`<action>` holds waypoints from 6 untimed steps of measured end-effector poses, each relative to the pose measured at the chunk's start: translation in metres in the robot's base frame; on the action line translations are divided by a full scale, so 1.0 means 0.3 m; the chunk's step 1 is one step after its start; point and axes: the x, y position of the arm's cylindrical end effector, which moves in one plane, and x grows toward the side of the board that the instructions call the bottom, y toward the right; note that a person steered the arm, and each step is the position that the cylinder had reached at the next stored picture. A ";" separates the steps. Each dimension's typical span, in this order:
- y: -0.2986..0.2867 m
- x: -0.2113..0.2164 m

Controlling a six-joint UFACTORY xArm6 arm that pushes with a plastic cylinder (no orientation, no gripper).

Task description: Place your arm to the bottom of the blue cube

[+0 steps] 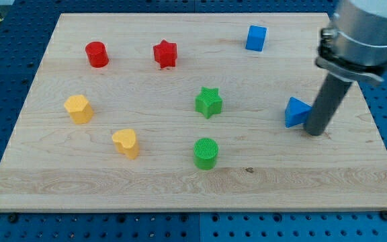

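Observation:
The blue cube sits near the view's top, right of centre, on the wooden board. My tip rests on the board at the view's right, well below the cube and to its right. The tip stands just right of a blue triangular block and looks to be touching it or nearly so.
A red cylinder and a red star lie at the top left. A green star and a green cylinder are in the middle. A yellow block and a yellow heart lie at the left.

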 end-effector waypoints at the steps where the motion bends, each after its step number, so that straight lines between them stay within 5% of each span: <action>1: 0.079 0.001; 4: 0.076 -0.196; 6: 0.044 -0.196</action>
